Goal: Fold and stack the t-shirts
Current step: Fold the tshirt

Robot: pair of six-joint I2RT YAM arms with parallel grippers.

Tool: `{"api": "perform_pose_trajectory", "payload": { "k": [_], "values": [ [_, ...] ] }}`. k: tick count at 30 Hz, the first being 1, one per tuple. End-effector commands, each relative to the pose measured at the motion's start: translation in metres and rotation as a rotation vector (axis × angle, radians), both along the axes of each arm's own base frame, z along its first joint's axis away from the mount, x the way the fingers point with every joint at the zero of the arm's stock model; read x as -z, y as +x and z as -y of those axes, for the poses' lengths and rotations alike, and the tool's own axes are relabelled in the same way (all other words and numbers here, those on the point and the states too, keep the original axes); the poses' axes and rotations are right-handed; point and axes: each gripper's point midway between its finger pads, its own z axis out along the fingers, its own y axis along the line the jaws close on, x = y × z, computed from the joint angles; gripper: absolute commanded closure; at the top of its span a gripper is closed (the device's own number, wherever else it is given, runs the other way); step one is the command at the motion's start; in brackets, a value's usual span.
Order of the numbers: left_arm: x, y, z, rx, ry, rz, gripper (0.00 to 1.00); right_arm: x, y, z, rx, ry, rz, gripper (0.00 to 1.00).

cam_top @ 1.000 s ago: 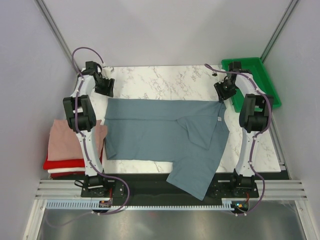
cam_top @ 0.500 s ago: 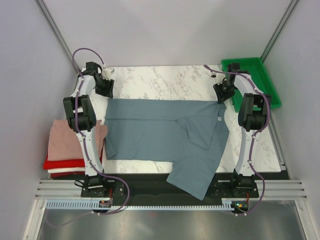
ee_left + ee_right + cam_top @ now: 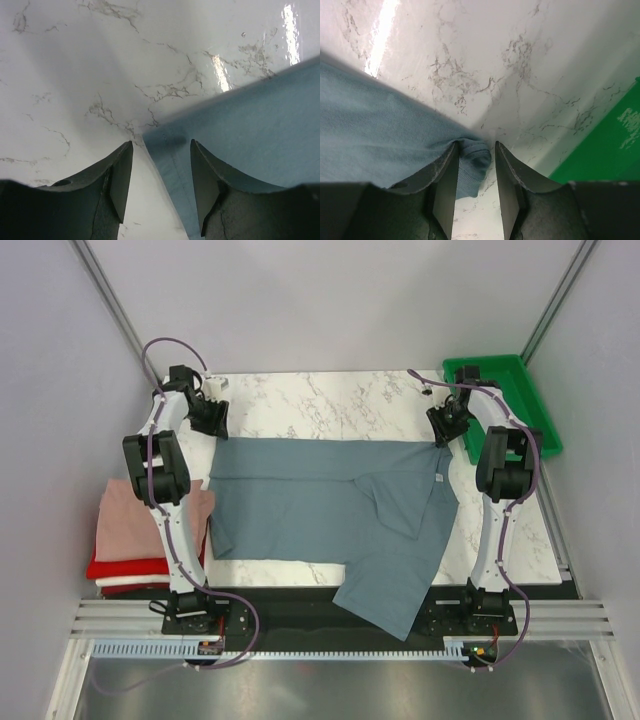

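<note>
Straddling blue-grey shirt (image 3: 320,505) corners, left pincer (image 3: 161,145) and right pincer (image 3: 476,145) gape.

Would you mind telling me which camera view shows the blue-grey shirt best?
The top external view: it shows the whole shirt spread on the table, one end hanging over the near edge. Each wrist view shows only a far corner, between the fingers of the left gripper and right gripper.

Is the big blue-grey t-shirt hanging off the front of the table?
Yes, one corner of the blue-grey cloth t-shirt spills past the near edge of the white marble table.
</note>
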Motion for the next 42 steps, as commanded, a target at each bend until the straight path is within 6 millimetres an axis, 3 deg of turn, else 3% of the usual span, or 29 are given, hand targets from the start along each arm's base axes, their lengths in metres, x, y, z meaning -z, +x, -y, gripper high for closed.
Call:
{"api": "perform_pose_trajectory", "payload": {
  "k": [1,8,15,22,27,30,32,33,34,35,40,42],
  "values": [
    [-0.022,-0.006,0.003,0.017,-0.026,0.025,0.44,0.003,0.007,-0.002,-0.007,0.022,0.008,0.58],
    [-0.008,-0.009,0.000,0.019,-0.019,-0.001,0.45,0.008,0.004,-0.003,-0.006,0.023,-0.006,0.60],
    [0.000,0.009,-0.001,0.014,-0.021,0.012,0.47,0.008,0.004,-0.003,0.001,0.025,-0.009,0.63],
    [0.007,0.012,0.004,0.026,-0.042,0.005,0.58,0.010,0.004,-0.003,0.007,0.027,-0.014,0.68],
    [0.008,0.010,0.004,0.027,-0.038,0.001,0.59,0.008,0.003,-0.002,0.005,0.020,-0.012,0.68],
    [0.010,0.010,0.004,0.026,-0.044,-0.001,0.67,0.009,0.003,-0.002,0.006,0.022,-0.013,0.69],
    [0.011,0.010,0.005,0.029,-0.044,-0.003,0.78,0.011,0.004,-0.003,0.007,0.028,-0.015,0.74],
    [0.011,0.011,0.007,0.032,-0.044,-0.002,0.84,0.011,0.005,-0.003,0.008,0.028,-0.013,0.81],
    [0.010,0.012,0.007,0.034,-0.042,0.003,0.97,0.010,0.006,-0.003,0.017,0.031,-0.013,0.86],
    [0.006,0.014,0.006,0.030,-0.043,0.013,0.98,0.008,0.009,-0.004,0.018,0.032,-0.003,0.98],
    [-0.014,0.023,0.008,0.037,-0.053,0.065,0.98,-0.016,0.028,0.002,0.019,0.007,0.076,1.00],
    [-0.037,0.031,0.010,0.033,-0.064,0.116,0.98,-0.035,0.039,0.007,0.021,-0.007,0.133,1.00]
  ]
}}
